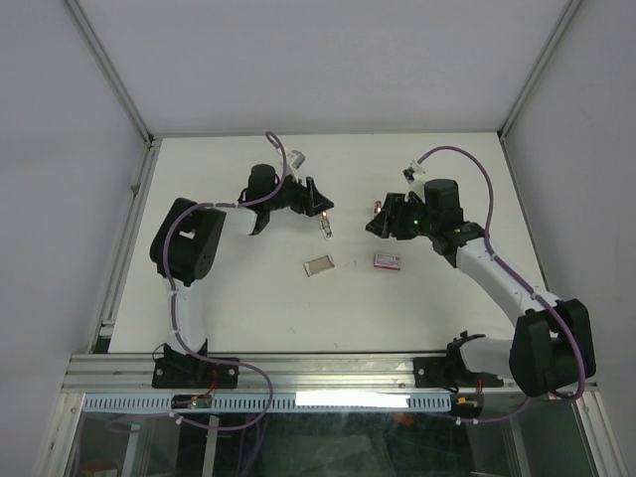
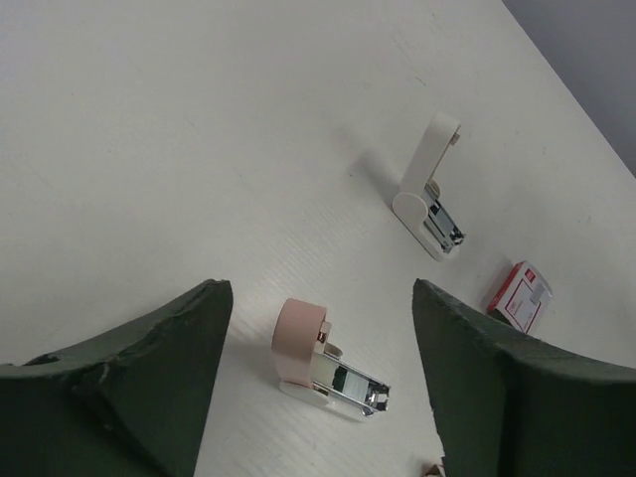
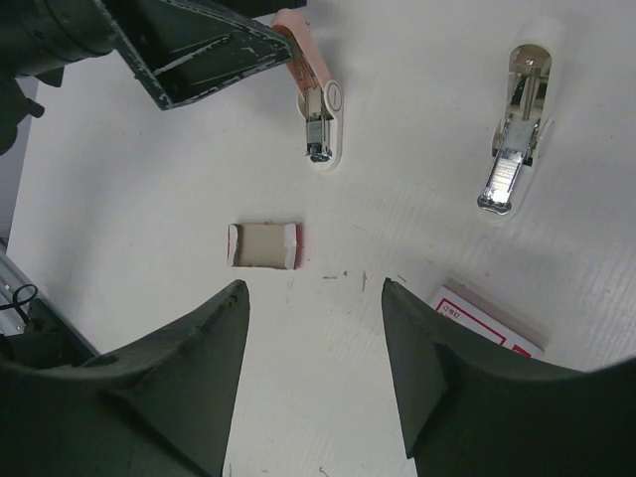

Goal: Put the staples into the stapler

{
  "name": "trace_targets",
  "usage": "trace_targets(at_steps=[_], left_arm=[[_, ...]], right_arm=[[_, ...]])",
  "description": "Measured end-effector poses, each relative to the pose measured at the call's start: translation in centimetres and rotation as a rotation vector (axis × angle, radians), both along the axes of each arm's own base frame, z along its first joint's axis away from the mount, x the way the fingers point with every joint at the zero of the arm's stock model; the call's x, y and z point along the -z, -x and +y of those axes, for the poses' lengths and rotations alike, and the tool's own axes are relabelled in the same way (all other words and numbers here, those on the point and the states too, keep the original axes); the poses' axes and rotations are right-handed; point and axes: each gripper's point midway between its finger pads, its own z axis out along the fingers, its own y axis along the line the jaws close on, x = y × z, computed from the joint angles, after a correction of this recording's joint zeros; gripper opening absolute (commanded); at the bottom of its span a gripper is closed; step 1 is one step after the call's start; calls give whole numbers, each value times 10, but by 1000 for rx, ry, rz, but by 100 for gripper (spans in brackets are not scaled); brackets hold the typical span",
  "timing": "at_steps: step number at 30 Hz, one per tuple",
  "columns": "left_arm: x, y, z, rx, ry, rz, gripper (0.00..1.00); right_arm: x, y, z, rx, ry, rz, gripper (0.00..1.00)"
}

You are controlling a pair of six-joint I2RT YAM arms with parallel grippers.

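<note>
The left claw (image 2: 320, 293) stands wide and empty, its fingers either side of the pink stapler (image 2: 303, 343) without touching it. The right claw (image 3: 313, 290) is also open and holds nothing. There are two staplers, the other a white stapler (image 2: 429, 189), both hinged open. There is one small cardboard tray (image 3: 263, 245) and one box of staples (image 1: 388, 261). That box lies flat on the table (image 1: 248, 298) near the right claw, long axis running left to right.
</note>
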Motion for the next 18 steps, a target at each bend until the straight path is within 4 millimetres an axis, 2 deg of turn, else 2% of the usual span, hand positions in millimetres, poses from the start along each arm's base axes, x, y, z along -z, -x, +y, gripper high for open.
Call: trace_targets(at_steps=[6,18], left_arm=[[15,4,-8,52,-2,17,53],[22,5,-11,65,-21,2,10]], right_arm=[[-6,-2,3,-11,-34,-9,59],[-9,-3,3,-10,-52,-9,59]])
